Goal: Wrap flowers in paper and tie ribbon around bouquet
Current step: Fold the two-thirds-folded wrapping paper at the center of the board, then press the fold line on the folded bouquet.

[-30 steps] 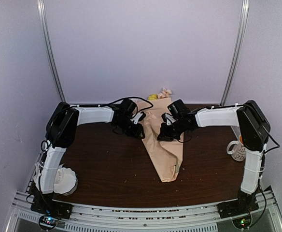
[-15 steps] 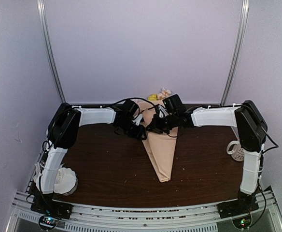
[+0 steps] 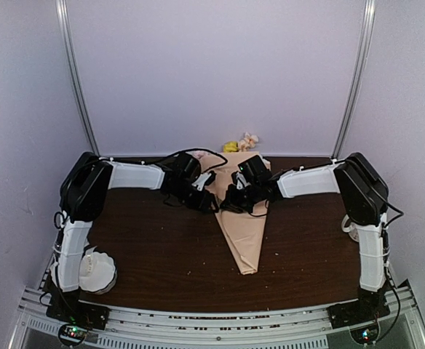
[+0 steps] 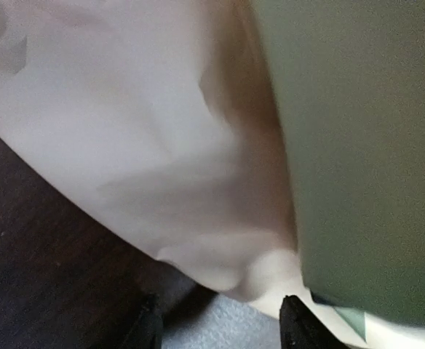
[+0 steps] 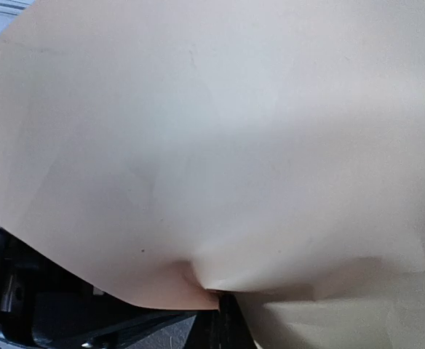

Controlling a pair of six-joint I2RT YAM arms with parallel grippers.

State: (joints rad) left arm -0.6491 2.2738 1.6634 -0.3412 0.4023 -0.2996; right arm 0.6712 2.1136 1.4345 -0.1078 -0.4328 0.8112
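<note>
Dark surface [image 3: 161,247] holds the bouquet [image 3: 243,233] toward its far edge. The right gripper [image 5: 220,320] pinches its paper [image 5: 198,145] while the left gripper [image 4: 220,329] stands parted, so the wrap could unroll.

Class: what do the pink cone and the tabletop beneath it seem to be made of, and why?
The paper cone: thin matte peach paper, judging by soft creases and folds. The table: dark brown, wood-look with a dull sheen; solid wood or laminate cannot be told.
</note>
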